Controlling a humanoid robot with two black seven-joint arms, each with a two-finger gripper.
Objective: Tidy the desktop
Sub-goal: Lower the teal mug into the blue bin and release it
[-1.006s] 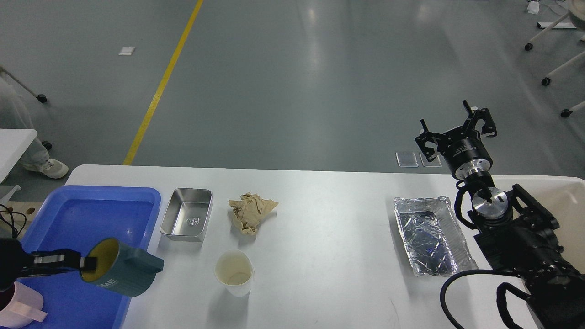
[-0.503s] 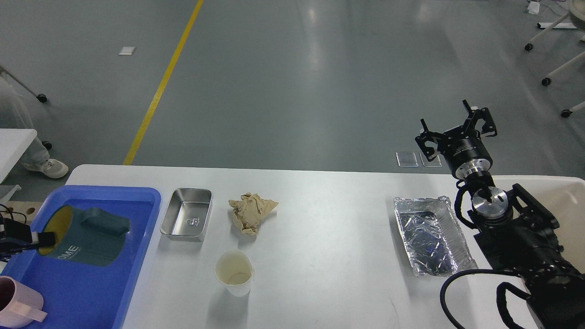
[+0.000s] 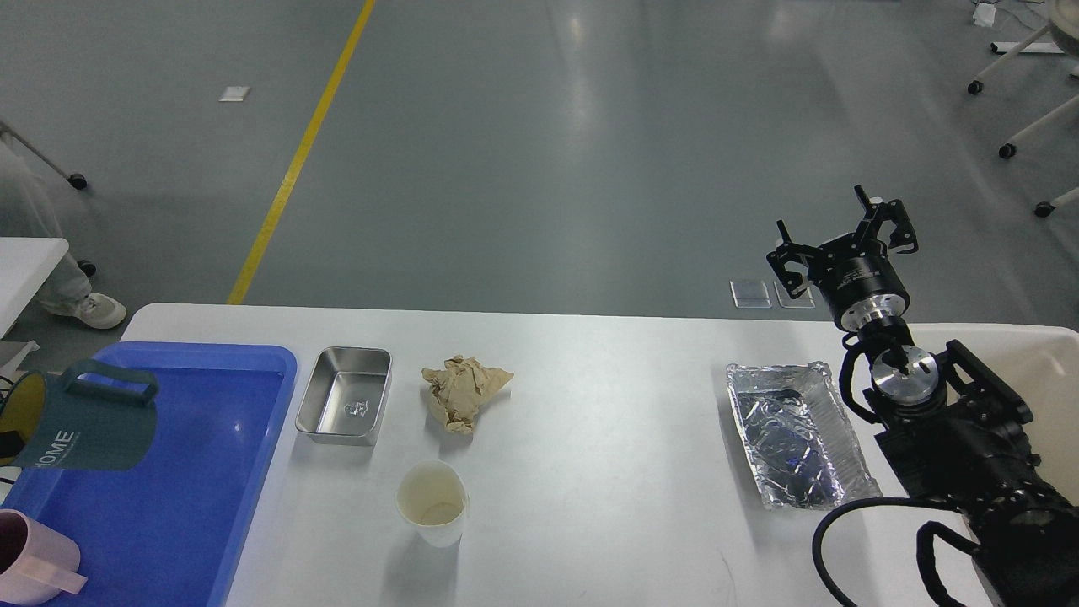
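The white desktop (image 3: 607, 455) holds a steel tray (image 3: 344, 396), crumpled brown paper (image 3: 462, 389), a paper cup (image 3: 432, 502) and a foil tray (image 3: 797, 434). At the left edge my left gripper (image 3: 7, 440) is mostly cut off. One finger shows inside the rim of a teal mug (image 3: 84, 421). The mug hangs tilted over the left edge of the blue tray (image 3: 211, 472). My right gripper (image 3: 834, 240) is open and empty. It is raised beyond the table's far right edge, behind the foil tray.
A pink mug (image 3: 29, 565) stands at the blue tray's near left corner. A cream bin (image 3: 1045, 362) sits at the far right, partly behind my right arm. Grey floor with a yellow line lies beyond the table.
My left gripper has carried the teal mug left, from the tray's right side to its left edge, turning the handle upward. The right arm has not moved.
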